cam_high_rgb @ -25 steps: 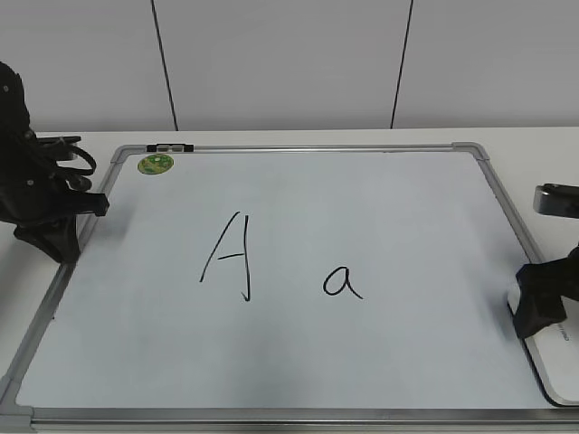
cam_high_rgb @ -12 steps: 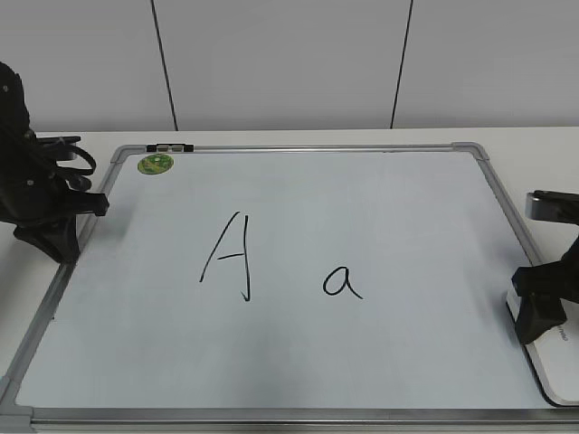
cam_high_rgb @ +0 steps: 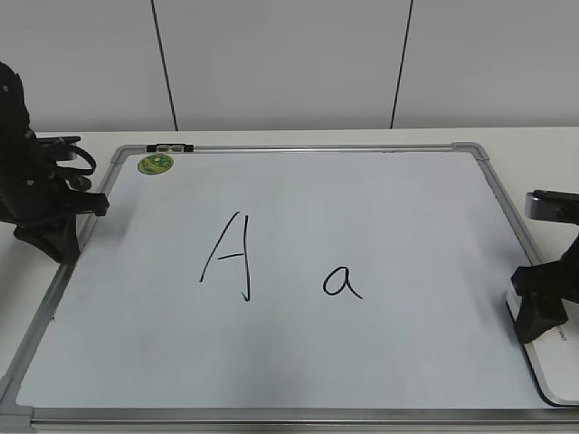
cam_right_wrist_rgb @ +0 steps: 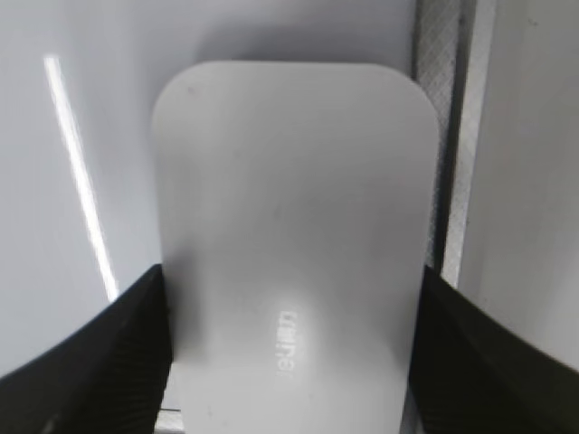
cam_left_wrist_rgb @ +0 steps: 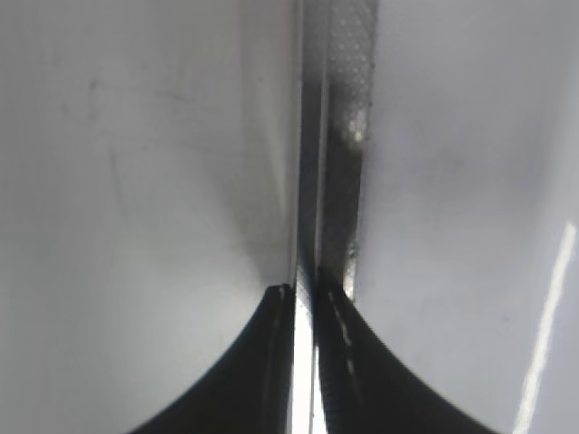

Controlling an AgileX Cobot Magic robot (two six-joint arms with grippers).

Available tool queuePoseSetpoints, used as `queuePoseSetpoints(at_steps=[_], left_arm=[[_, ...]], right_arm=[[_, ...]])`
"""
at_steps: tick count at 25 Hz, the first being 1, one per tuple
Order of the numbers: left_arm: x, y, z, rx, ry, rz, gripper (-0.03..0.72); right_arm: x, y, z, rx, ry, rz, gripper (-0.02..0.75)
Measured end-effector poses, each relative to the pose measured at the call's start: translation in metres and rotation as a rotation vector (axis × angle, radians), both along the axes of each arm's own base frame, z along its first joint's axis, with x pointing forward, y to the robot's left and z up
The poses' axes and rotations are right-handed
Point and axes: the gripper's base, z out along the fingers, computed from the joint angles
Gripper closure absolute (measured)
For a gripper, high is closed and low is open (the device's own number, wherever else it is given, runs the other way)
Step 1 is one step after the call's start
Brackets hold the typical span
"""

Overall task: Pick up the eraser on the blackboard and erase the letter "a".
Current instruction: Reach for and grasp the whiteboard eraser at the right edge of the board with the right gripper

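Observation:
The white eraser (cam_high_rgb: 555, 363) lies at the right edge of the blackboard (cam_high_rgb: 298, 147), a white board in a silver frame. In the right wrist view the eraser (cam_right_wrist_rgb: 289, 181) fills the middle, grey lettering up. My right gripper (cam_high_rgb: 540, 312) is down over it; its gripper (cam_right_wrist_rgb: 291, 276) has one black finger against each long side, shut on the eraser, which still rests on the board. The letter "a" (cam_high_rgb: 342, 282) sits mid-board, well left of the eraser. My left gripper (cam_high_rgb: 59, 240) is shut on the board's left frame (cam_left_wrist_rgb: 339, 136), as its wrist view (cam_left_wrist_rgb: 303, 294) shows.
A taller capital "A" (cam_high_rgb: 231, 256) stands left of the small "a". A round green sticker (cam_high_rgb: 156, 164) and a black clip (cam_high_rgb: 170, 146) are at the board's top left. The board's right frame (cam_right_wrist_rgb: 448, 136) runs close beside the eraser.
My right gripper came down a little around the eraser between one second and half a second ago, then stayed put. The left arm has not moved.

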Motion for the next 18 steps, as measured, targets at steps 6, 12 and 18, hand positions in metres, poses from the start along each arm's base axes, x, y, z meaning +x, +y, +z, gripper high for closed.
queuePoseSetpoints(at_steps=[6,12,18], left_arm=[[0.0000,-0.0001,0.0000,-0.002,0.000,0.001,0.632],[0.0001,0.0011,0.0000,-0.005,0.000,0.007,0.632],[0.0001,0.0008,0.0001,-0.008,0.001,0.009,0.632]], right_arm=[[0.0000,0.0000,0.0000,0.000,0.000,0.000,0.215],[0.0001,0.0009,0.0001,0.010,0.000,-0.009,0.215],[0.0003,0.0038,0.0002,0.043,0.004,-0.041,0.215]])
